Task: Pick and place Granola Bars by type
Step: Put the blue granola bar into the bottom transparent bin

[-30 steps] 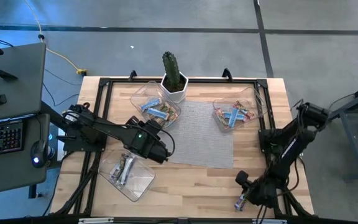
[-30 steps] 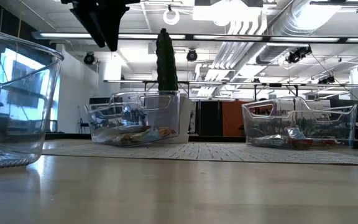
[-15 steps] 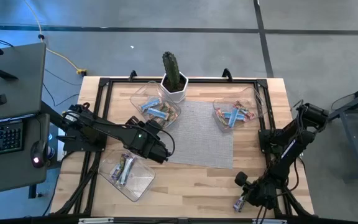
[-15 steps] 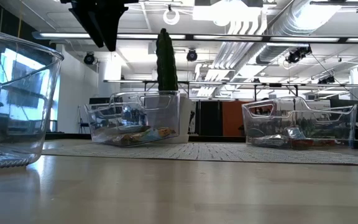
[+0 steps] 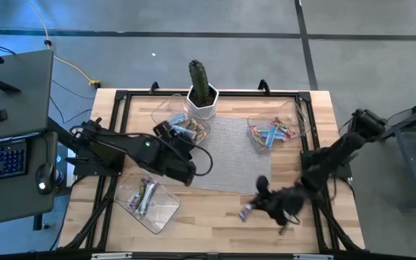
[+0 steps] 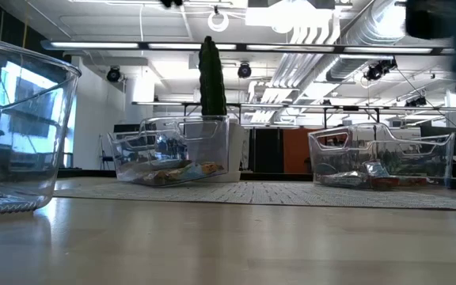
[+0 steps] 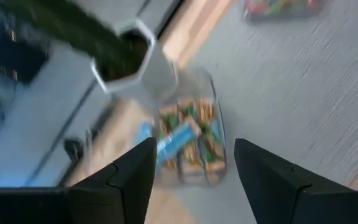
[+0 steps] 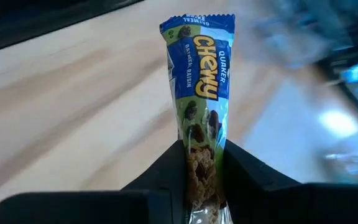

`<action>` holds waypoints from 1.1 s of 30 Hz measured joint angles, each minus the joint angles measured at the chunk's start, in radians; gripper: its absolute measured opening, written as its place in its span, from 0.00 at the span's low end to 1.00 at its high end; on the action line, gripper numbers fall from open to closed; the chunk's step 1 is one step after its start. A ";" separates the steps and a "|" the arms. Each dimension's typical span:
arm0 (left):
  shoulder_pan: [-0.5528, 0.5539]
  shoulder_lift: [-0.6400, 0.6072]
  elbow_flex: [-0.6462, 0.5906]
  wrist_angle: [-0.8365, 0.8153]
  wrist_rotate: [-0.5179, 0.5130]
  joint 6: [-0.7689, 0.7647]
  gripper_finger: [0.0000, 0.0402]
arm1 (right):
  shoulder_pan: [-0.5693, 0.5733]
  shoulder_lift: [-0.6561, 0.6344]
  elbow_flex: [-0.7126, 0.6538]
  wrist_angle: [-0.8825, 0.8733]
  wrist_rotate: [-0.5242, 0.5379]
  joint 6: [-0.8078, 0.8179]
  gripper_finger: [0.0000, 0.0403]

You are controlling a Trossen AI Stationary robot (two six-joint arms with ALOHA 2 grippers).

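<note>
Bright, even light from ceiling strip lights (image 6: pixel 212 46); soft shadows on the desk (image 5: pixel 215 213). Both wrist views show motion blur; the cactus (image 7: pixel 73 31) smears.

from above i see my right gripper (image 5: pixel 250 209) over the bare wood near the front edge, just off the grey mat (image 5: pixel 240 155), clamped on a small wrapped bar (image 5: pixel 245 211). my left gripper (image 5: pixel 166 130) sits over the back-left tub (image 5: pixel 181 124) beside the white cactus pot (image 5: pixel 203 101). that tub holds bars, as do the back-right tub (image 5: pixel 271 130) and the front-left tub (image 5: pixel 147 198). a keyboard (image 5: pixel 0 160) lies on the desk off to the left.
</note>
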 joint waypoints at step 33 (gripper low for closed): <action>0.000 -0.123 0.372 0.000 0.007 0.466 0.52 | -0.542 0.931 1.151 0.105 -0.591 -0.212 0.19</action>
